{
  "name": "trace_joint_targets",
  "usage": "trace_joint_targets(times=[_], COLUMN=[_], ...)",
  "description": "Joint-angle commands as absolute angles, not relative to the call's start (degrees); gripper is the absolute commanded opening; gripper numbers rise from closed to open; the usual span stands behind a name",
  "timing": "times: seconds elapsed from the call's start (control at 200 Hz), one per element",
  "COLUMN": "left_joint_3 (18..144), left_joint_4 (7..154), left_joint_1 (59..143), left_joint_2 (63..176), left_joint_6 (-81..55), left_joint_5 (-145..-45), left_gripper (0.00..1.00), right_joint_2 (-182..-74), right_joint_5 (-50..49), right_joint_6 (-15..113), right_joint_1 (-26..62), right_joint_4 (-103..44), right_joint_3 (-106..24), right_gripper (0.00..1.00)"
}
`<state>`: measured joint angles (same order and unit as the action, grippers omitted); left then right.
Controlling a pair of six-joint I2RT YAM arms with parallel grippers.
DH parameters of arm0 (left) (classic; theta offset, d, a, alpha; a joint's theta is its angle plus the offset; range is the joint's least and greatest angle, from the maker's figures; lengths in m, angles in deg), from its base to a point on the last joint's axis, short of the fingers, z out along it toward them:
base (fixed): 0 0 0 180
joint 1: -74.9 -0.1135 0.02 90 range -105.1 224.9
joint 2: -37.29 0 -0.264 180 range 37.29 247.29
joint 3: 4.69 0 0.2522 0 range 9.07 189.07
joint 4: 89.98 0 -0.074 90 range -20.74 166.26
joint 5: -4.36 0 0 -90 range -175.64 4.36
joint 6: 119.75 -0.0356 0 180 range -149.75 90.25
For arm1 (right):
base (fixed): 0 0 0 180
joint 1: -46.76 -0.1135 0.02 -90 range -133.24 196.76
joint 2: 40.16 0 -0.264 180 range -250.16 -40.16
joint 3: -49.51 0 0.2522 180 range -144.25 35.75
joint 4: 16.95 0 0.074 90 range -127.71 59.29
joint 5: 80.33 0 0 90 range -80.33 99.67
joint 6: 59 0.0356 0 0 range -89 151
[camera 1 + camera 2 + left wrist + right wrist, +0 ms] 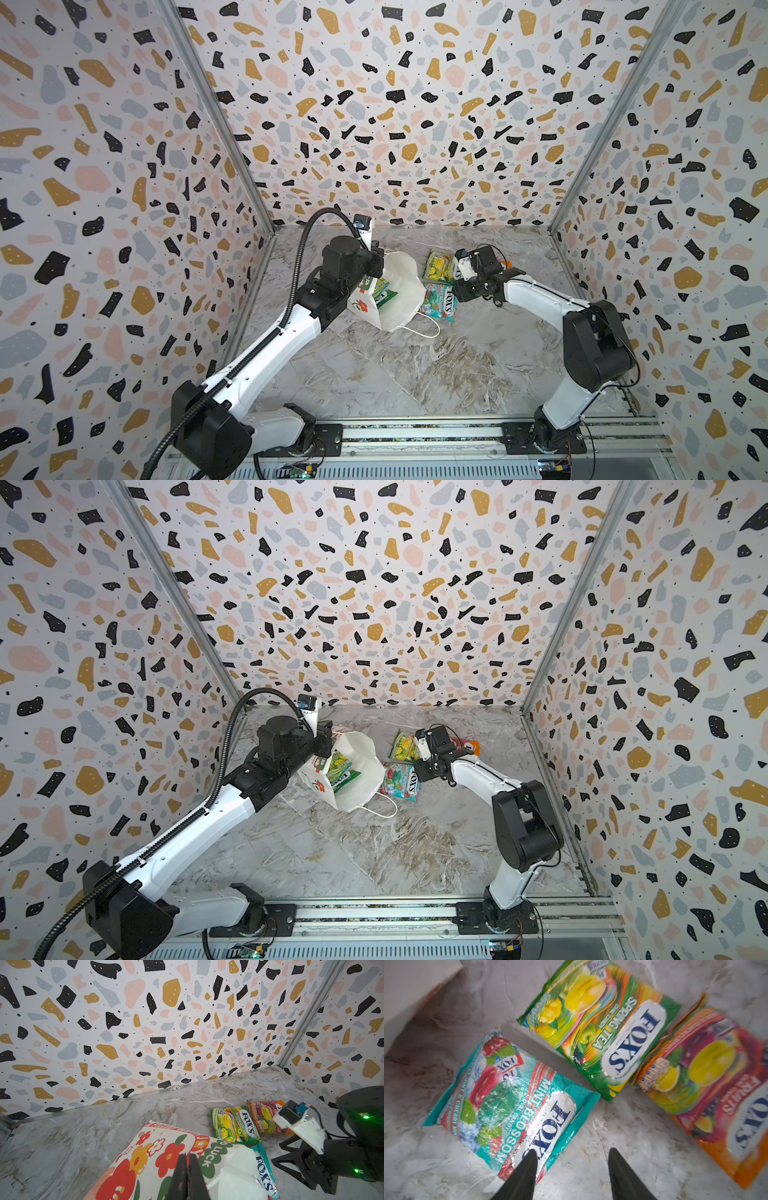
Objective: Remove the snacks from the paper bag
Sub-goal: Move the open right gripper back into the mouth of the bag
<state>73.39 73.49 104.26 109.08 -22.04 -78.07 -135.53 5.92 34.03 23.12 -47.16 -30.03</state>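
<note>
The tall white paper bag (397, 291) with red flowers drawn on it leans over on the grey marble surface (415, 374). Its open mouth shows in both top views. A thin white cord handle (428, 328) lies loose on the surface beside it.

The left tool (187, 1156) is pinched tight on the bag's edge. Its two black fingers (179, 1169) press together with the paper between them.

Some snacks are inside the bag. In both top views, green-yellow shiny packets (340, 771) peek out of the mouth. How many are in there is hard to tell.

Three flat shiny candy packets lie out on the surface. The teal and red packet (512, 1101) lies right next to the bag's mouth. The green and yellow packet (600, 1028) lies just beside it, a bit farther back. The orange packet (716, 1084) touches the side of the green and yellow one.

The right tool (573, 1151) is spread apart and holds nothing. One of its dark fingers (527, 1167) is over a corner of the teal and red packet. The other finger is over bare surface.
</note>
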Motion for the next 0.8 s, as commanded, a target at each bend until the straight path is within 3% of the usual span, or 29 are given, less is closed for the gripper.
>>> trace_joint_targets(times=[0.0, 0.305, 0.441, 0.626, 0.791], left_joint_3=[73.0, 73.1, 73.1, 73.1, 73.1], left_joint_4=[75.2, 75.0, 75.1, 75.1, 75.1], left_joint_1=[104.3, 104.3, 104.3, 104.3, 104.3], left_joint_2=[108.5, 108.4, 108.3, 108.3, 108.2], left_joint_6=[-23.1, -23.2, -23.1, -23.1, -23.1], left_joint_5=[-77.9, -78.4, -78.3, -78.3, -78.4], left_gripper=[0.0, 0.0, 0.0, 0.0, 0.0], right_joint_2=[-130.5, -118.9, -116.0, -116.6, -120.1], right_joint_5=[7.9, -1.1, -10.3, -19.7, -19.4], right_joint_6=[37.0, 39.5, 40.5, 43.2, 45.5], right_joint_1=[23.3, 23.3, 22.8, 19.4, 13.9], right_joint_4=[-45.3, -42.9, -41.0, -37.4, -36.9], right_joint_3=[-28.0, -24.9, -25.1, -25.7, -27.6], right_gripper=[0.57, 0.57, 0.57, 0.57, 0.55])
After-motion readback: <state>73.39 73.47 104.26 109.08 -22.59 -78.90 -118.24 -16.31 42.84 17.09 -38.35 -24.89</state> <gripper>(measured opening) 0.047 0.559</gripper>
